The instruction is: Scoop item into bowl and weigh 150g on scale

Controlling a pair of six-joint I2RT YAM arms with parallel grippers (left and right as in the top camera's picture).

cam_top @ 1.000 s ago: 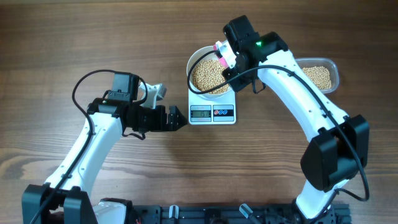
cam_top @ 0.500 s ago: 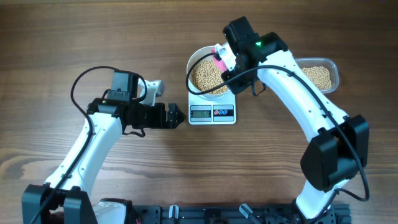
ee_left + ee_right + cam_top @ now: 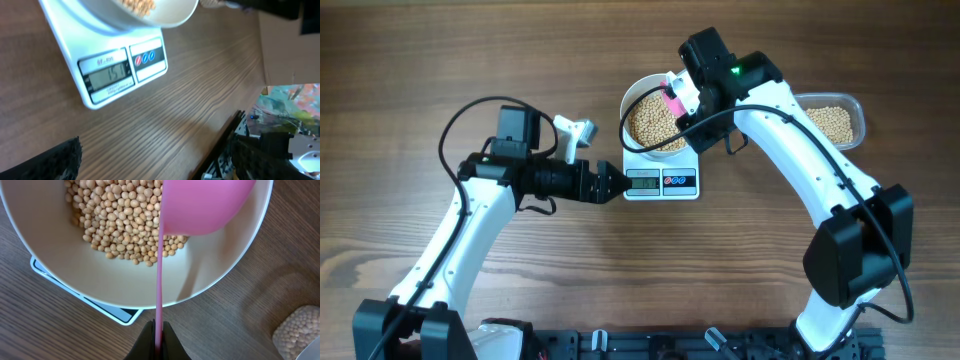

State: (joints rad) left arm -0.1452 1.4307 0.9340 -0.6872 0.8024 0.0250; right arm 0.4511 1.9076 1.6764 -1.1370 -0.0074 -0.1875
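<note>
Pink plastic scoop (image 3: pixel 200 205), round white bowl (image 3: pixel 60 260), pebbly tan beans (image 3: pixel 120 220)

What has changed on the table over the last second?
The open left end effector moved right, up close to the scale, and its wrist rolled. The right end effector stayed shut on the pink scoop over the bowl of beans; scale, bowl and tub kept their places.

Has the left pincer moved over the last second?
Yes. The left pincer has rolled and edged right, toward the scale's left edge.
</note>
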